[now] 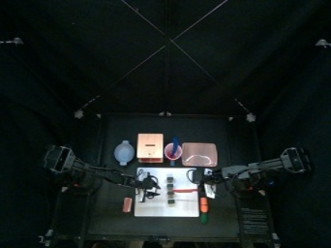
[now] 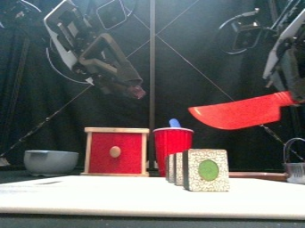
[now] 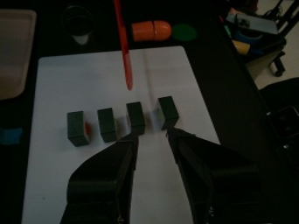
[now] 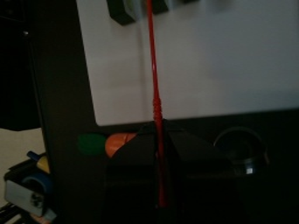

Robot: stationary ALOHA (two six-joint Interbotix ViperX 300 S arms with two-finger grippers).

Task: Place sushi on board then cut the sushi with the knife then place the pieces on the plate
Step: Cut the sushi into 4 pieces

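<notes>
Sushi pieces point(image 3: 135, 119) stand just beyond the open left hand point(image 3: 155, 147) for picking; the right hand point(image 4: 158, 153) grips the knife point(image 2: 238, 112) clear above.

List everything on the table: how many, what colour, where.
sushi pieces: four, dark green, row on board
board: one, white, front middle
red knife: one, held above board
blue knife: one, in cup
cup: one, red, back middle
wooden box: one, pale, red front, left of cup
bowl: one, blue-grey, back left
tray: one, pink, back right
metal cutter: one, silver, right of board
toy food: one, orange and green, right of board
left claw: open, above sushi
right claw: shut on red knife
</notes>
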